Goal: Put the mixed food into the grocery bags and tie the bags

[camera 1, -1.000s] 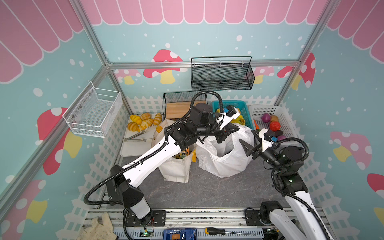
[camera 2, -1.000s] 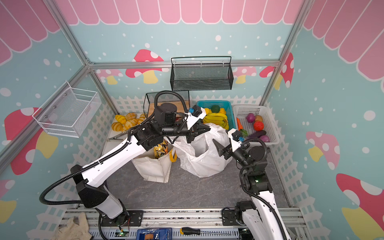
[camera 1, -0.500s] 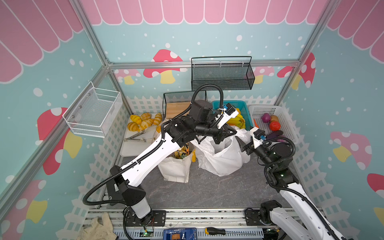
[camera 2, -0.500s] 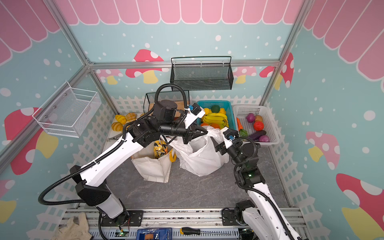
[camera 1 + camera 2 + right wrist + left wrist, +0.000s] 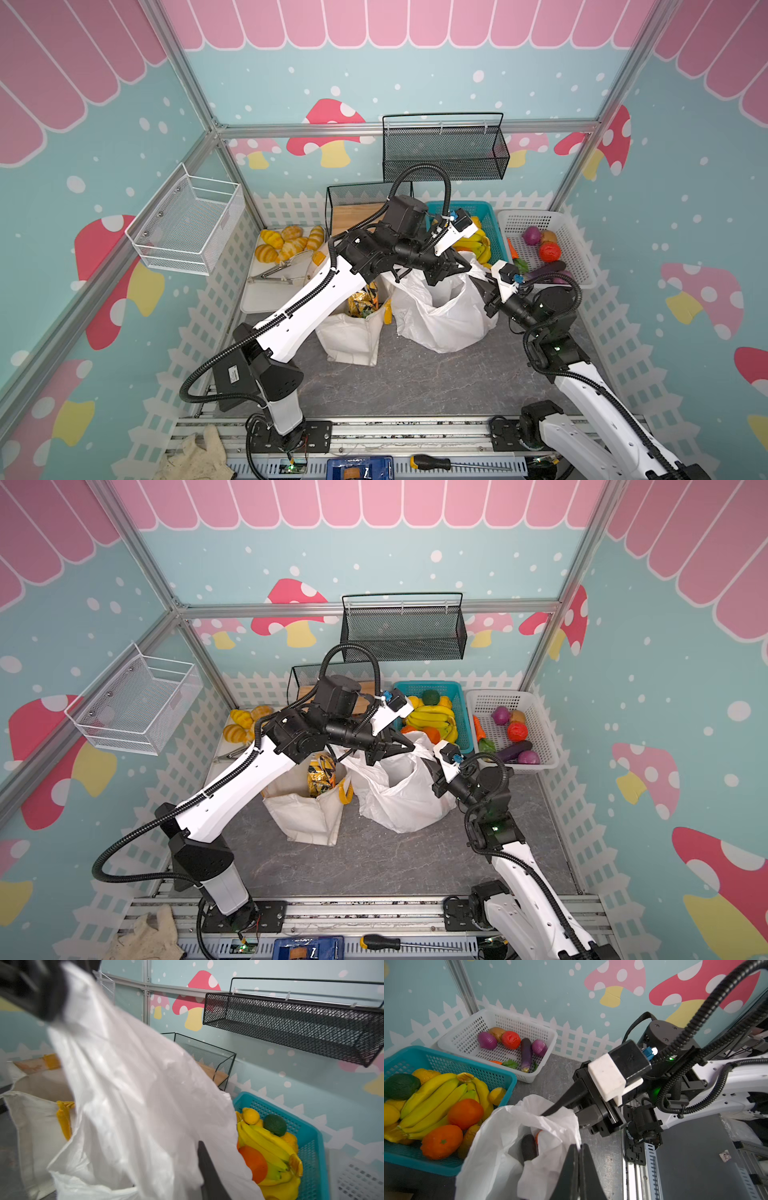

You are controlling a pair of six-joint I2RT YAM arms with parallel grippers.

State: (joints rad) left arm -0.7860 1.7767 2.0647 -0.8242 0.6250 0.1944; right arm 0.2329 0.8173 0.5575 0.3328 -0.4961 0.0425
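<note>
The white plastic bag (image 5: 436, 320) (image 5: 399, 800) stands open mid-table, right of the cream canvas tote (image 5: 353, 336) (image 5: 303, 816). Gold-black snack packets (image 5: 361, 301) lie inside the tote. Inside the plastic bag lie a dark eggplant (image 5: 528, 1147) and something orange (image 5: 538, 1136). My left gripper (image 5: 467, 266) (image 5: 579, 1146) is shut on the bag's far rim. My right gripper (image 5: 476, 279) (image 5: 545, 1113) is closing on a fold of the rim at the bag's right side. In the right wrist view, film (image 5: 135, 1095) hides all but one finger (image 5: 207, 1167).
Behind the bag stands a teal basket (image 5: 469, 205) of bananas and oranges, with a white basket (image 5: 540, 216) of toy vegetables to its right. Bread rolls (image 5: 286, 245) and tongs (image 5: 270, 272) lie on a tray at back left. A black mesh shelf (image 5: 444, 145) hangs above.
My right gripper has come in from the right to the bag's rim and is closing on it. My left gripper has kept its hold and barely moved.
</note>
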